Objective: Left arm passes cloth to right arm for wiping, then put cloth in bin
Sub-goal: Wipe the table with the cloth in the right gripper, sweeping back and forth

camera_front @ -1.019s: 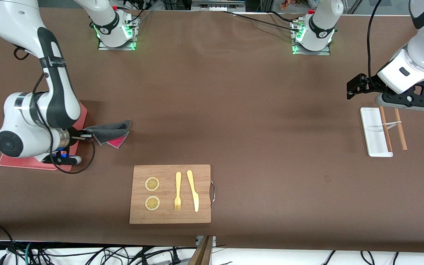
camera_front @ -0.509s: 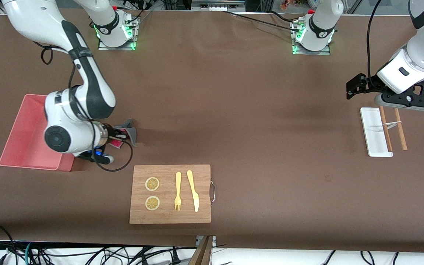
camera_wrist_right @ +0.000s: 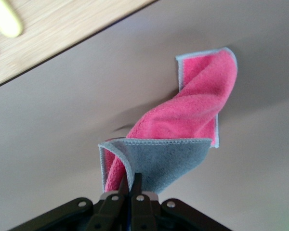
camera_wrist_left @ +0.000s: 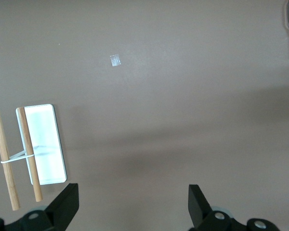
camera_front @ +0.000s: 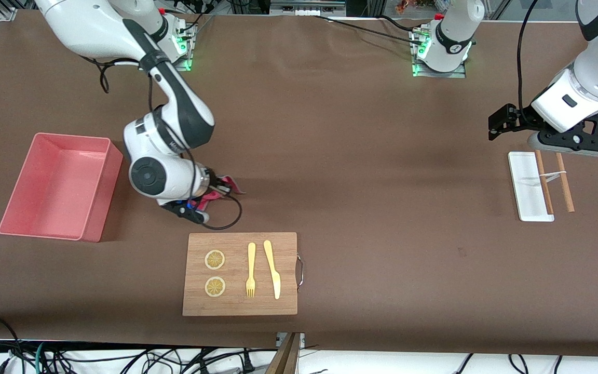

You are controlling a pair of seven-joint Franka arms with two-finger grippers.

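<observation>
My right gripper (camera_front: 217, 185) is shut on one edge of the cloth (camera_front: 225, 188), a small grey and crimson-pink cloth. In the right wrist view the cloth (camera_wrist_right: 183, 130) hangs twisted above the brown table from my right gripper (camera_wrist_right: 130, 184), pink face mostly up. It hangs between the bin and the table's middle, just farther from the front camera than the wooden cutting board (camera_front: 240, 274). The bin (camera_front: 60, 185), a salmon-pink tub, stands at the right arm's end of the table. My left gripper (camera_front: 558, 148) is open and empty, waiting over the small white tray (camera_front: 528, 186); its fingers (camera_wrist_left: 66, 204) stand wide apart.
The cutting board carries two lemon slices (camera_front: 215, 259), a yellow fork (camera_front: 250, 269) and a yellow knife (camera_front: 272, 268). Two wooden sticks (camera_front: 552, 181) tied by a band lie across the white tray (camera_wrist_left: 42, 144) at the left arm's end. Cables run along the table's near edge.
My right arm has swept from over the bin toward the table's middle, carrying the cloth above the table. The bin is uncovered now. The left arm has not moved.
</observation>
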